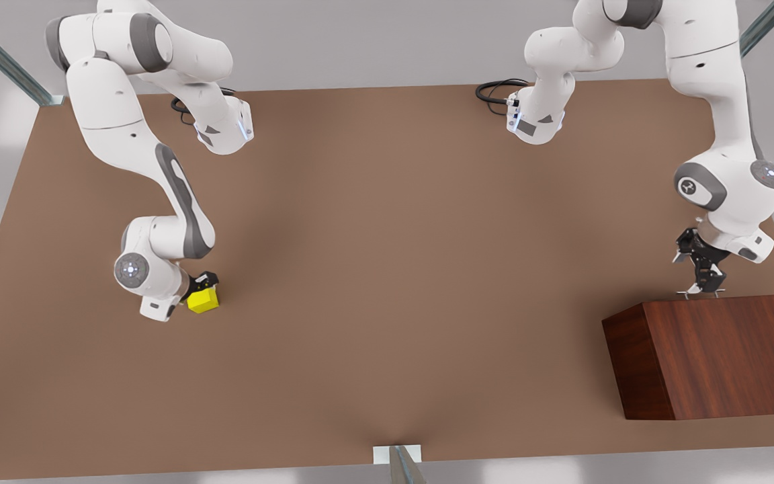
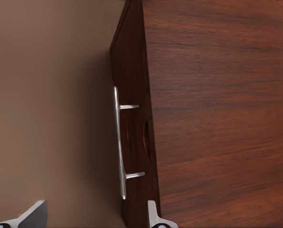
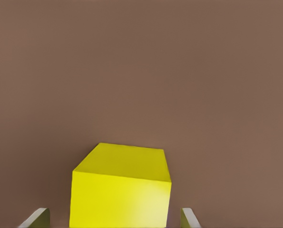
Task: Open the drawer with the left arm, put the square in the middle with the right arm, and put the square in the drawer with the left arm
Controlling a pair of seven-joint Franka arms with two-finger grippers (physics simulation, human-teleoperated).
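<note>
The right hand (image 1: 203, 288) sat at the front view's lower left, fingers spread either side of the square (image 1: 203, 300) on the desk (image 1: 387, 282), not squeezing it. The left hand (image 1: 700, 286), unclenched, hovered at the drawer (image 1: 716, 356) at lower right, fingers straddling its handle (image 2: 118, 142). No readable writing anywhere.

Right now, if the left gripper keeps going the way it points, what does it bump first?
Probably the drawer's silver bar handle. The left gripper hangs open at the wooden box, its fingertips either side of the handle's line. Depth is unclear, so the drawer front may come first.
</note>
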